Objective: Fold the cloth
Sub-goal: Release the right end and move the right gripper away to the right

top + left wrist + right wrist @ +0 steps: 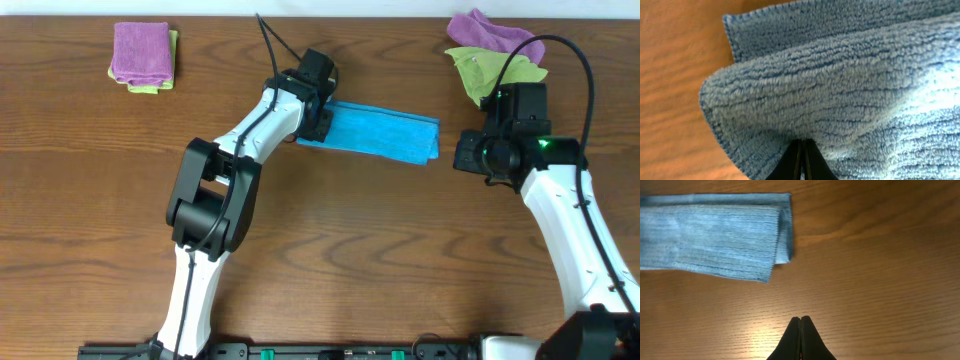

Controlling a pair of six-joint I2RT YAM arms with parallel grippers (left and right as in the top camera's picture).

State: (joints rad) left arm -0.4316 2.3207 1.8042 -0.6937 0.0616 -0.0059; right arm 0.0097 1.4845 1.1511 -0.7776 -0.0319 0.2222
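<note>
Left gripper (316,108) sits at the cloth's (385,133) left end, its fingers pressed together. In the left wrist view their tips vanish into the terry, and the upper layer of the cloth (840,90) bulges up over them. I judge it is pinching that layer near the corner, though the pinch itself is hidden.

To the right, the cloth lies on the table (350,250) as a long narrow strip, already doubled lengthwise and slightly slanted, with its right end lower in the overhead view. That right end shows in the right wrist view as stacked layers of the cloth (710,235) with loosely matched edges, the bottom layer peeking out past the top one.

Just beyond the cloth's right end is the right gripper (801,319), fingers closed on nothing. It is over bare wood and not touching the cloth. Above the cloth's right end in the overhead view, a loose purple and yellow-green pile (490,45) lies clear of it.

The cloth looks light, soft and limp. It will likely sag and trail from any single pinch, and its layers may slide apart. The pile should grip well, so slipping is less of a worry than catching only one layer. A sound hold would probably take all the layers at an end corner. The right end corner nearest the right gripper is the free one.
</note>
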